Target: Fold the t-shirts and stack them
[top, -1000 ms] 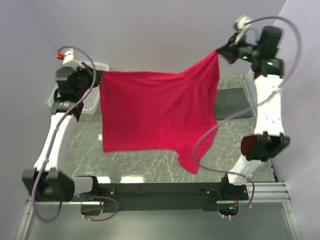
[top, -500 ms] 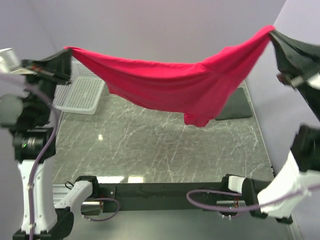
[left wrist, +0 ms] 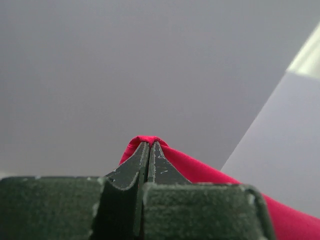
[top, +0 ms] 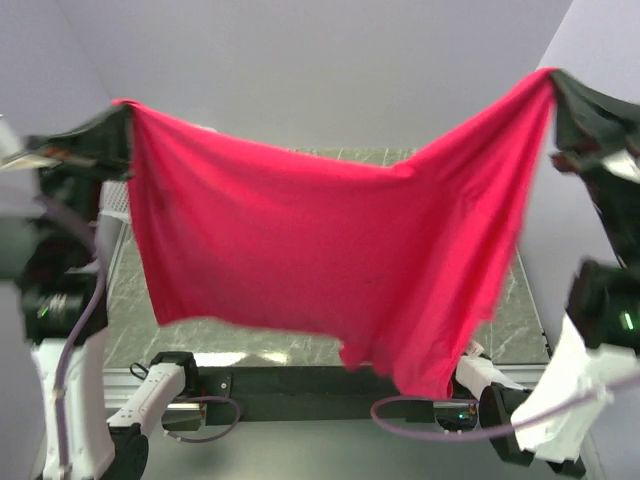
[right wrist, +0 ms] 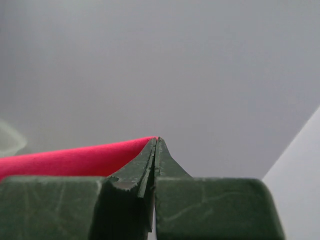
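Left tool [left wrist: 149, 150], right tool [right wrist: 156, 145]: t-shirt [top: 320, 240] crosswise

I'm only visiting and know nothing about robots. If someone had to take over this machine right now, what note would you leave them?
Left end effector: shut on one upper corner of the red t-shirt.
Right end effector: shut on the other upper corner.
Shirt: held high between both arms, hanging spread open over the table, with an uneven lower edge.
Done: shirt lifted and opened out.
Left: lay it flat, fold it, stack it. No fold made yet.
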`<state>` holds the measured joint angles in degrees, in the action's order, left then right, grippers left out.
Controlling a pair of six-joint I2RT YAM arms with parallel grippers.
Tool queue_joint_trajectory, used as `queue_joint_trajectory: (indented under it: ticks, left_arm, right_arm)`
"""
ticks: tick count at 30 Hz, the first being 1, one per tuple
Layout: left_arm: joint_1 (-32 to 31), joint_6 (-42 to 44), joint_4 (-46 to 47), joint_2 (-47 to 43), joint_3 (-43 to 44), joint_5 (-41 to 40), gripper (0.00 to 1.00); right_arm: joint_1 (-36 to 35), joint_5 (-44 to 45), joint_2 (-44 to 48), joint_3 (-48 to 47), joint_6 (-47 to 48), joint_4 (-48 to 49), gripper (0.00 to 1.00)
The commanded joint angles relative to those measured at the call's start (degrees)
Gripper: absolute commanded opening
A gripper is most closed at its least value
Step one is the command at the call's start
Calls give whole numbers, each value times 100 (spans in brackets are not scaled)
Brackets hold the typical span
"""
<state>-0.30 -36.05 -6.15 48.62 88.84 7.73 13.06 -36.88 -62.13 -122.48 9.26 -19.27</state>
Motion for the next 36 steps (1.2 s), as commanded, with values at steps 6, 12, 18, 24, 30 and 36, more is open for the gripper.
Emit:
queue_joint_trajectory:
  ticks: [6, 12, 18, 24, 30, 36]
  left_arm:
    - [21, -297, 351, 876, -2395, 133, 1]
    - [12, -350, 1255, 2281, -3434, 98, 1]
    - [-155, -122, 1301, 4224, -2935, -314, 1]
    - [-190, 45, 1090, 5139, -2126, -720, 1]
    - [-190, 230, 967, 5570, -1615, -755, 1]
    - [-155, 292, 941, 5728, -1458, -755, 1]
  right_arm:
    - [-101, -767, -651, 3701, 110, 853, 0]
    - [-365, -997, -1739, 5391, 822, 1698, 0]
    - [-752, -206, -3795, 4138, 1167, 785, 0]
    - [-875, 225, -4667, 3204, 1008, 731, 0]
    - [-937, 120, -4897, 2615, 833, 582, 0]
    - [-1147, 207, -4782, 2413, 709, 679, 0]
